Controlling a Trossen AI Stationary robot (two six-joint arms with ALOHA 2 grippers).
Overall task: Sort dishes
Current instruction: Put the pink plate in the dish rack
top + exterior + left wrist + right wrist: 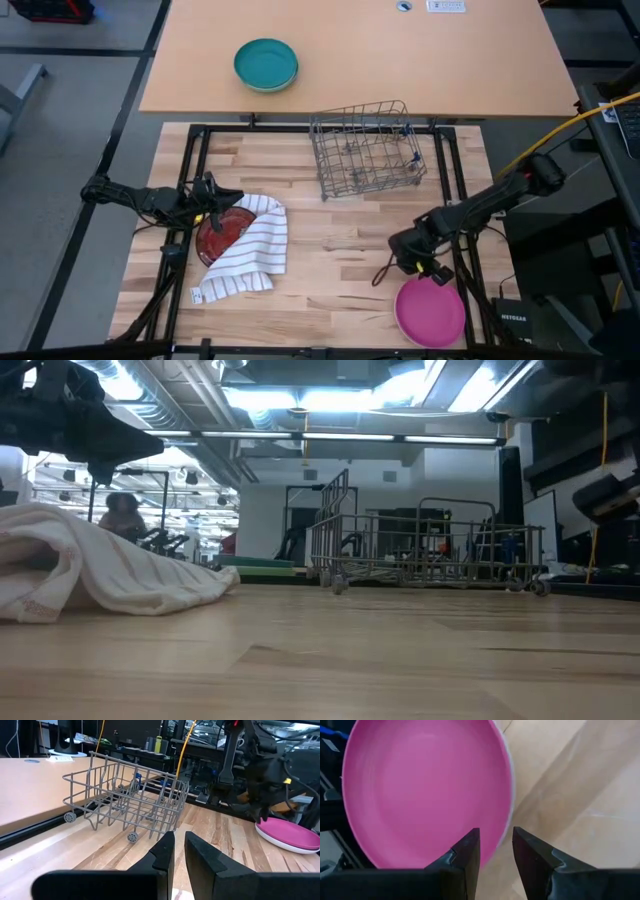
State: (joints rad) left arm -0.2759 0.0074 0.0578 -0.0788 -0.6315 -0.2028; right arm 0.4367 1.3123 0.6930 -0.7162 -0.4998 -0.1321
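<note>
Hovering right gripper point(495, 851), slightly open, empty | pink plate point(427, 790) rim just beneath

Legible text: "NETGEAR" in white on a black box point(515, 312) at 4 o'clock beside the tabletop point(330, 250); other labels unreadable.

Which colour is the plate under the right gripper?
Magenta-pink plate; best seen in the right wrist view.
</note>
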